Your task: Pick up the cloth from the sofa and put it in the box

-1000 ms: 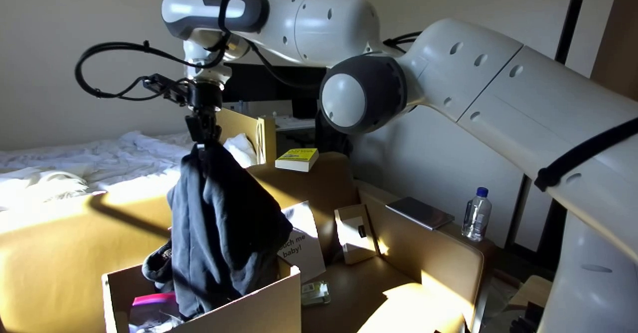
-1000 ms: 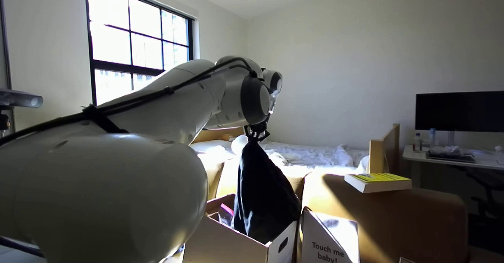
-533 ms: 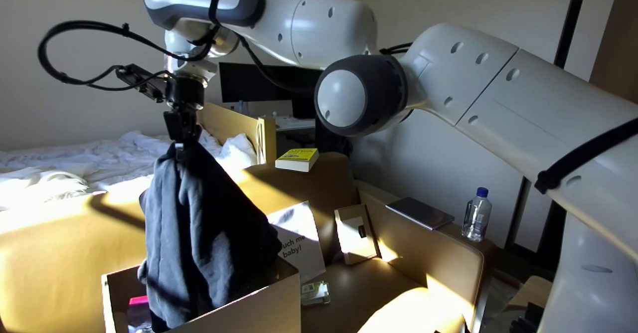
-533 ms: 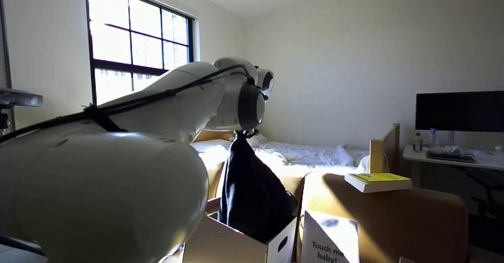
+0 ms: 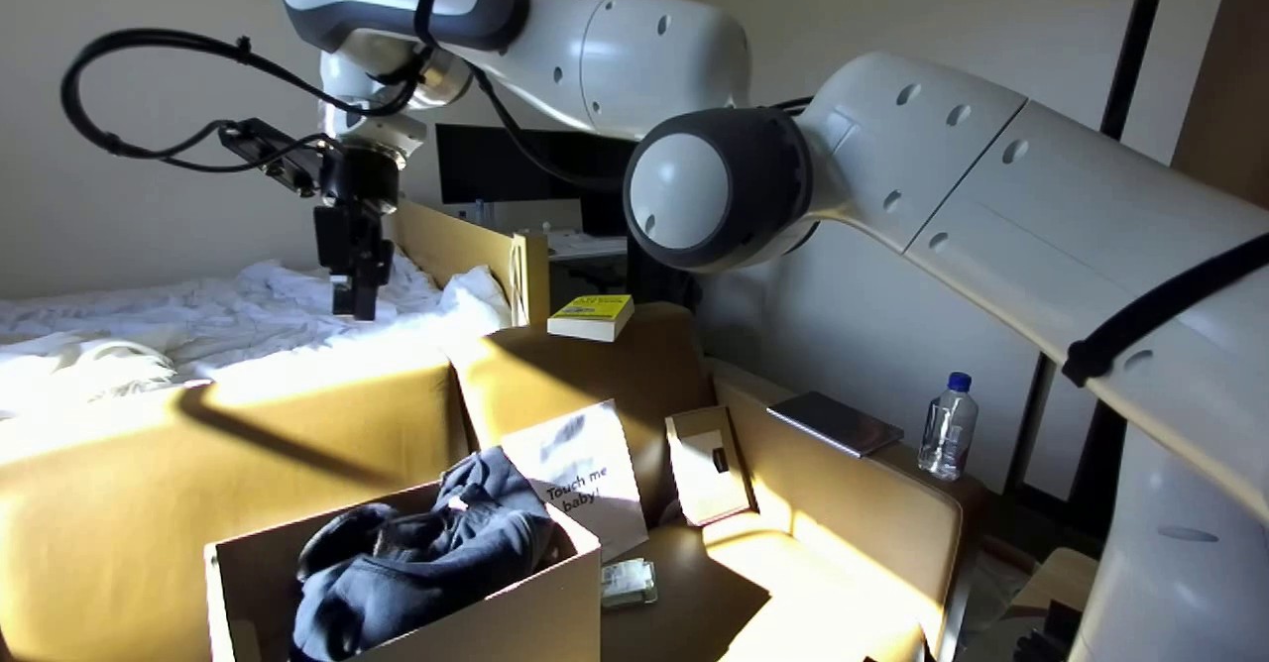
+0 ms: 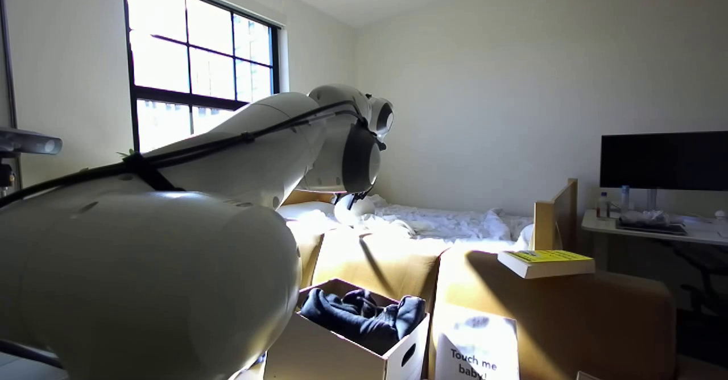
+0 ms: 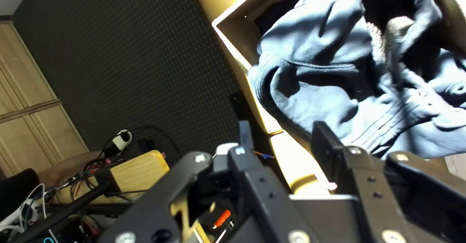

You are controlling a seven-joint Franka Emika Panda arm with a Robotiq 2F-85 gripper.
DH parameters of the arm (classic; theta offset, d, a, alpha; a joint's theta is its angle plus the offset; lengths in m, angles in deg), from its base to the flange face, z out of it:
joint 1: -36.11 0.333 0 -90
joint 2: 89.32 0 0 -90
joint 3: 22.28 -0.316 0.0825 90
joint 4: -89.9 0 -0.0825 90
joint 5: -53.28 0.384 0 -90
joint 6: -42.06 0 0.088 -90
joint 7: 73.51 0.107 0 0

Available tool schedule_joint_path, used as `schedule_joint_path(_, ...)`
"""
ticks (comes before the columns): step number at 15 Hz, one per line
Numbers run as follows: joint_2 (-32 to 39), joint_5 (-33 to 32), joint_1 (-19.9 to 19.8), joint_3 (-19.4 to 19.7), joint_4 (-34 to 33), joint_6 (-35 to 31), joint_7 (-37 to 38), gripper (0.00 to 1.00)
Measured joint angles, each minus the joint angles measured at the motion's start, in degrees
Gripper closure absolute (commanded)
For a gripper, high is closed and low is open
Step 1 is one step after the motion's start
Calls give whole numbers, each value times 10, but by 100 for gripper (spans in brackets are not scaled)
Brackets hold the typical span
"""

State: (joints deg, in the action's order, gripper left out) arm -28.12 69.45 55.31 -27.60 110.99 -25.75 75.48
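The dark navy cloth (image 5: 426, 563) lies crumpled in the small cardboard box (image 5: 525, 612) on the sofa. Part of it bulges above the rim at the end near the white sign. In an exterior view the cloth (image 6: 364, 320) fills the mouth of the box (image 6: 330, 348). My gripper (image 5: 354, 303) is open and empty, well above the box and apart from the cloth. In the wrist view my gripper's fingers (image 7: 284, 132) are spread with nothing between them. The cloth (image 7: 320, 86) lies below and beyond them, inside the box wall (image 7: 240, 37). The pink thing is hidden.
The tan sofa (image 5: 238, 454) stands behind the box. A white "Touch me baby!" sign (image 5: 585, 484) leans beside the box. A yellow book (image 5: 591, 317) lies on the sofa back. A bottle (image 5: 949, 426) and a dark flat object (image 5: 836, 422) rest on the armrest.
My gripper has opened and let go of the cloth, which dropped into the box. Before that, the arm moved left with the hanging cloth in an exterior view.
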Motion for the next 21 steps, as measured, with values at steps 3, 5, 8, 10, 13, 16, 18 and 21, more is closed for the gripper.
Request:
schedule_joint_path(3, -2, -4, 1, -6, 0, -1, -1, 1)
schedule_joint_path(5, -2, -6, 0, -8, 0, -3, -1, 0)
schedule_joint_path(8, -7, -13, 0, -8, 0, -5, -8, 0)
schedule_joint_path(10, -18, -36, 1, -6, 0, 9, -35, 0)
schedule_joint_path(13, -59, -97, 11, 15, -3, 65, -82, 0)
schedule_joint_path(16, -119, -168, 31, 47, -9, 135, -133, 0)
schedule_joint_path(18, -156, -214, 41, 68, -9, 166, -186, 0)
schedule_joint_path(21, -188, -235, 28, 86, -9, 165, -230, 0)
